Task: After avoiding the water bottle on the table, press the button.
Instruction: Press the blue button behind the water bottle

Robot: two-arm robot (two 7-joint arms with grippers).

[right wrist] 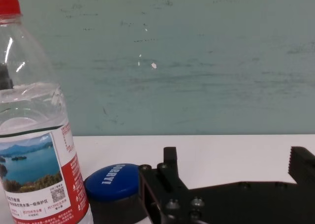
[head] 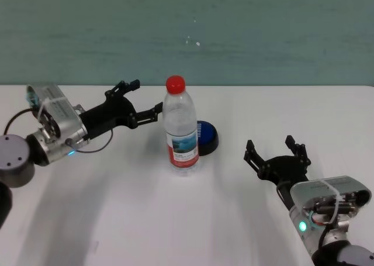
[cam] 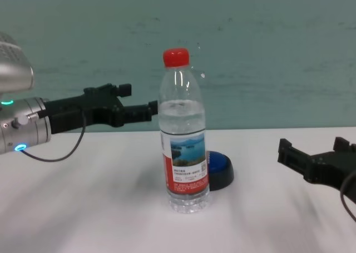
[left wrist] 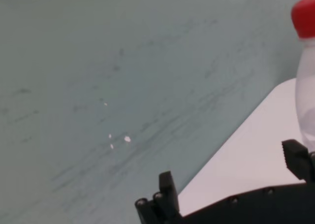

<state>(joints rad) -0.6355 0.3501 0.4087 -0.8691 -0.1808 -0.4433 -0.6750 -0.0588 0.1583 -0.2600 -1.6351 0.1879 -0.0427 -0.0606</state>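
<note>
The water bottle [head: 180, 128] stands upright mid-table, clear with a red cap and a lake label. The blue button [head: 208, 136] on its black base sits just behind and to the right of it, partly hidden. My left gripper [head: 146, 97] is open and empty, raised above the table just left of the bottle's upper part, with one fingertip [head: 158, 109] close to the bottle. My right gripper [head: 270, 144] is open and empty, low over the table to the right of the button. The right wrist view shows the bottle [right wrist: 34, 150] and the button [right wrist: 113, 182] ahead.
The white table [head: 117, 207] ends at a teal wall [head: 263, 32] behind the bottle. The left wrist view shows mostly wall, with the bottle [left wrist: 306, 86] at its edge.
</note>
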